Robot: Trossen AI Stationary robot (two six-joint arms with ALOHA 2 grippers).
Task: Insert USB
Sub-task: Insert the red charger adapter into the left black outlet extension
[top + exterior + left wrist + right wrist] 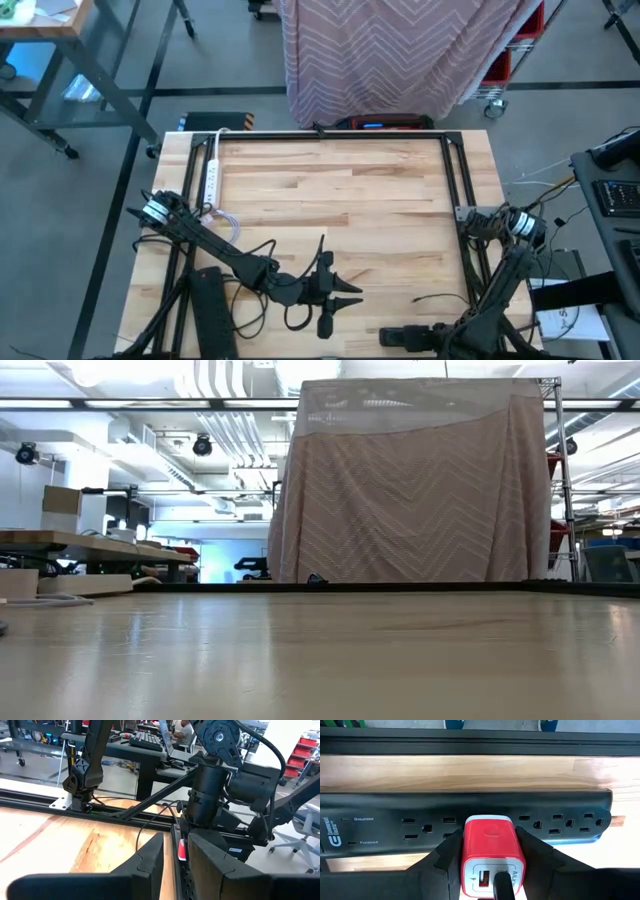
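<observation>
A red USB charger (487, 837) with a white far rim stands against a long black power strip (385, 827) near the table's near edge, and my right gripper (491, 847) is shut on it. Its prongs are hidden. A black USB plug (503, 889) meets the charger's port face. My left gripper (175, 870) is level and points at the charger (181, 851), with nothing in the narrow gap between its fingers. In the high view my left gripper (345, 295) and my right gripper (392, 337) are close together at the near middle. My left gripper has nothing between its two fingers. The fingers are level and point toward the right arm. The plug's tip reaches the charger; whether it is inside a port, I cannot tell. My right gripper pinches the red charger by its two opposite sides (466, 855) between its two fingers (447, 857), from above and pointing down. The charger sits with its white-rimmed end on the strip's row of outlets and its port face toward the wrist.
A white power strip (212, 175) lies at the far left, its cord running toward the left arm. A black bar-shaped thing (210, 315) and loose black cable loops (290, 315) lie near the left arm. A black frame rail (470, 745) runs just beyond the black strip.
</observation>
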